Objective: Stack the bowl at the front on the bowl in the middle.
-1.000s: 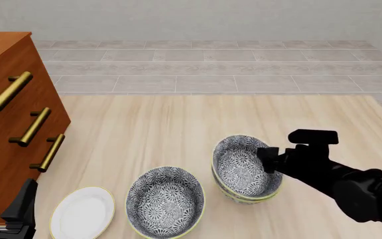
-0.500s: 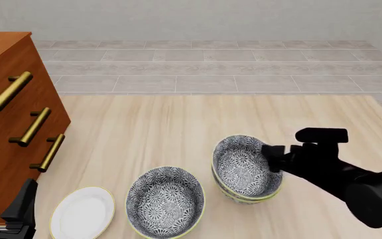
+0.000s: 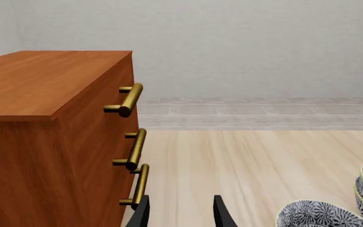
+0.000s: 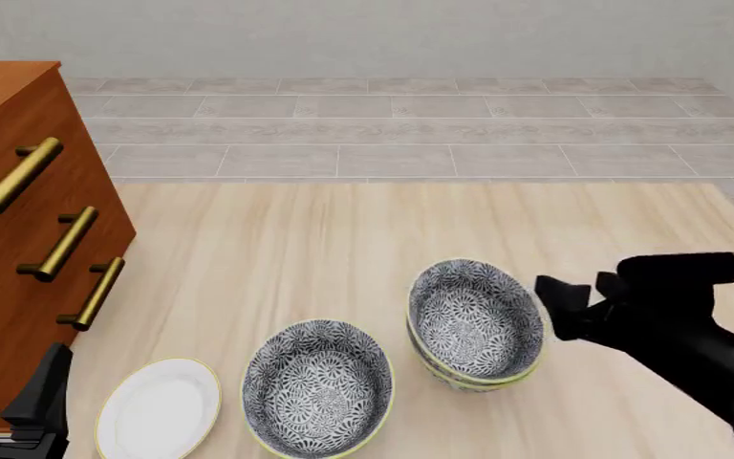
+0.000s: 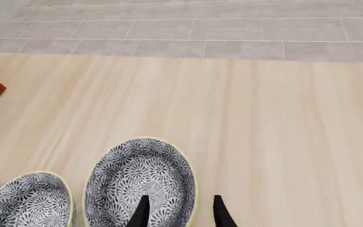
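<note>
Nearest the table's front edge, the bowl at the front (image 4: 318, 387) (image 5: 27, 201) (image 3: 320, 215) stands alone, blue-grey floral with a pale yellow rim. Right of it and a little further back is a stack of two like bowls. The upper bowl (image 4: 473, 316) (image 5: 140, 184) nests in the bowl in the middle (image 4: 476, 381), of which only the rim edge shows. My right gripper (image 4: 556, 308) (image 5: 180, 213) is open and empty, just right of the stack and clear of its rim. At the front left corner my left gripper (image 4: 8, 382) (image 3: 181, 215) is open and empty.
A flat white plate (image 4: 157, 409) lies left of the front bowl. A wooden dresser (image 4: 23, 210) (image 3: 43, 118) with brass handles (image 3: 131, 99) takes up the table's left side, close to my left gripper. Beyond the bowls is bare light wood table (image 4: 341, 239).
My right gripper has drawn back to the right, off the stacked bowls' rim. The bowls, plate and left arm have not moved.
</note>
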Tool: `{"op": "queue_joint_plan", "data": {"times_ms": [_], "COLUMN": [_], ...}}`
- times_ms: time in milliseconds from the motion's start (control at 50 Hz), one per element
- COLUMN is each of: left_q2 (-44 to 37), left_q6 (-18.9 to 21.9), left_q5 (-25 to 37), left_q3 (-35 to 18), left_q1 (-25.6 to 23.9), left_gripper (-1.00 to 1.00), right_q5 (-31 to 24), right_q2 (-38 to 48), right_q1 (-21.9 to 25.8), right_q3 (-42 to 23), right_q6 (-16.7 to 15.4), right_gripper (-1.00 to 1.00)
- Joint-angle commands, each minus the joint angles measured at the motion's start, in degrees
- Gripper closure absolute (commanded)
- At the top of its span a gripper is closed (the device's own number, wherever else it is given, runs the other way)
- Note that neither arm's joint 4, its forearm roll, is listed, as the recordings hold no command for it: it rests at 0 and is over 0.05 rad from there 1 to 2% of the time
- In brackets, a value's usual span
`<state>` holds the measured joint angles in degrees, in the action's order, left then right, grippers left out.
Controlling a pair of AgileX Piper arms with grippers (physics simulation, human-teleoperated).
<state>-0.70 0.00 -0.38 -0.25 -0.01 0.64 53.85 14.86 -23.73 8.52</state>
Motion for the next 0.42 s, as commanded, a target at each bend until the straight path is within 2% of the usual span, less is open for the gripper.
{"op": "queue_joint_plan", "data": {"times_ms": [20, 180, 420], "left_q2": [0.0, 0.0, 0.0], "left_q6": [0.0, 0.0, 0.0], "left_q5": [0.0, 0.0, 0.0], "left_q3": [0.0, 0.0, 0.0], "left_q1": [0.0, 0.0, 0.0], "left_gripper": [-1.0, -1.0, -1.0], "right_q5": [-4.0, -6.1, -9.4], "right_q2": [-8.9, -13.4, -22.8], "right_q1": [-0.5, 0.3, -1.6], "right_q3": [1.2, 0.6, 1.4], "right_q6": [-1.5, -2.2, -6.3], "right_gripper": [-1.0, -1.0, -1.0]}}
